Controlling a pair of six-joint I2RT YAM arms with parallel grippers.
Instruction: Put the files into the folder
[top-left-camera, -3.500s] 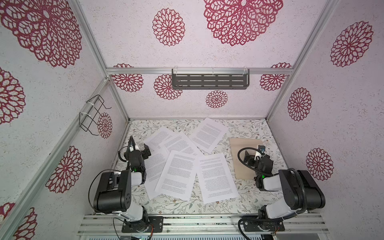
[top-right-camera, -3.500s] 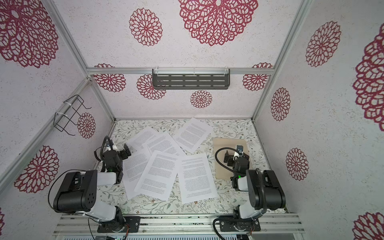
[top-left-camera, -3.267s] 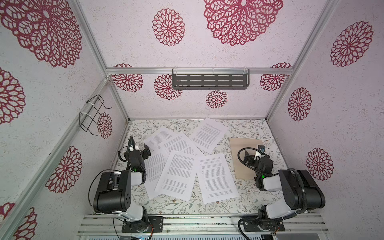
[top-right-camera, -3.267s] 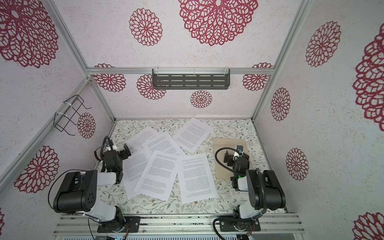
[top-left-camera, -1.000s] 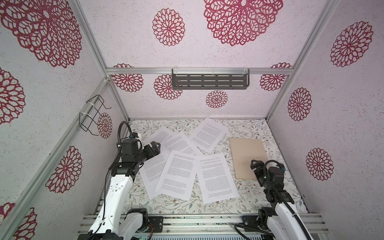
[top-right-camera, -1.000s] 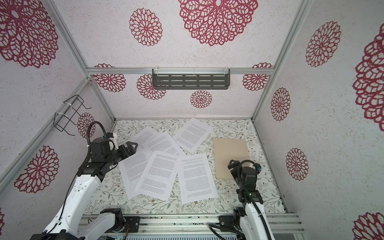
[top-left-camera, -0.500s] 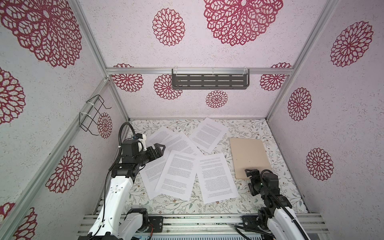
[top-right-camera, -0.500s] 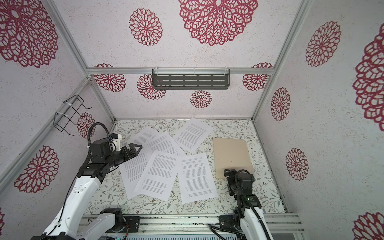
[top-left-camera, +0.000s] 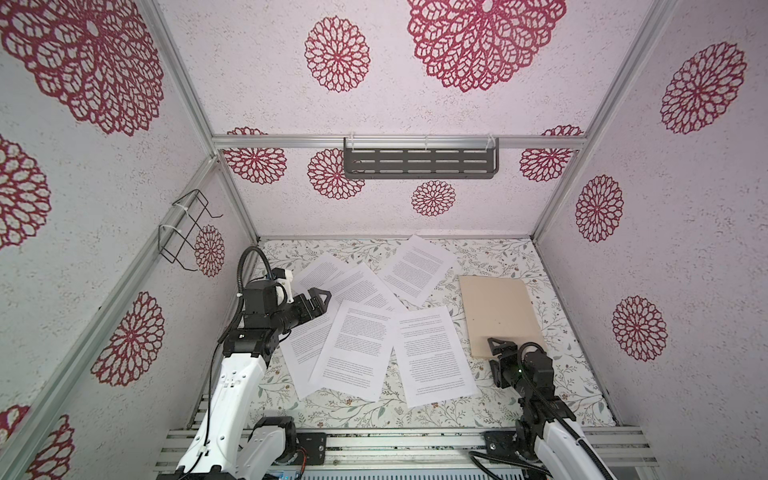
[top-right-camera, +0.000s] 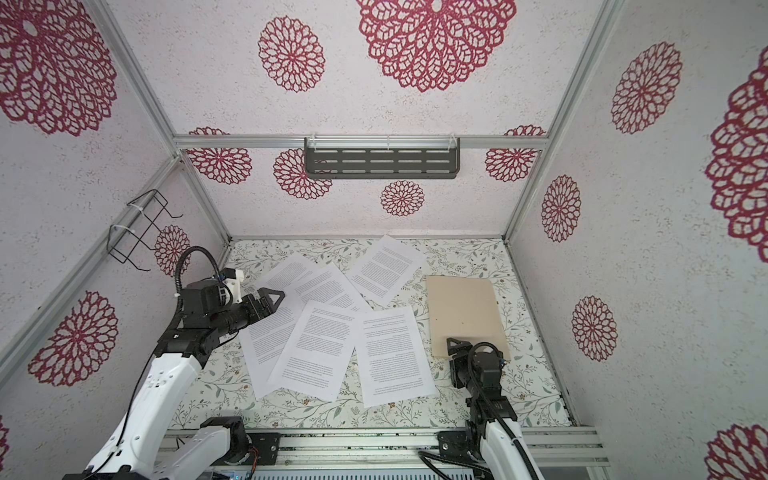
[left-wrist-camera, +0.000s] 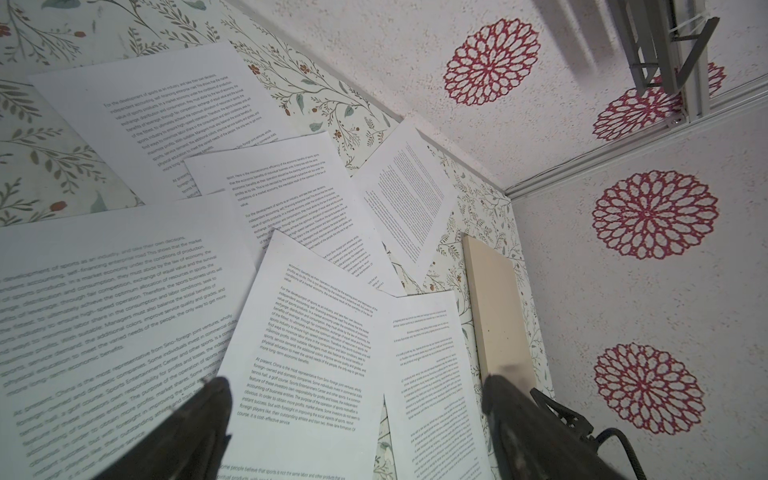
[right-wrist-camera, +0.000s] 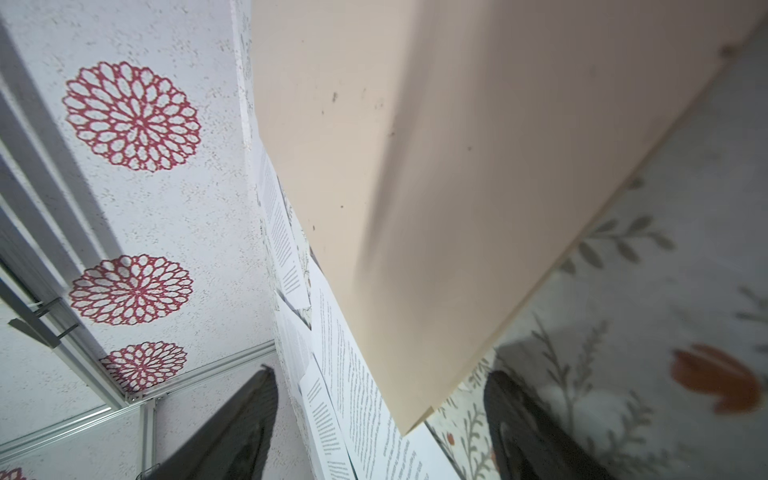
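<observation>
- Now right tool (right-wrist-camera: 382, 374) stands apart, straddling the near corner of the folder (top-left-camera: 496, 309), which runs toward 12 o'clock.
- Left tool (top-left-camera: 322, 301) wide apart, empty, files (top-left-camera: 357, 345) toward 4 o'clock.

The files (top-left-camera: 357, 345) were smooth matt white paper; the folder (top-left-camera: 496, 311) at their three o'clock was matt tan card; the shelf (top-left-camera: 419, 157) looked matt grey metal.

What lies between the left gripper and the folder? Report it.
The files: overlapping white printed sheets fill the stretch from the left gripper to the folder, with a strip of floral table beside the folder. Both top views show it.
</observation>
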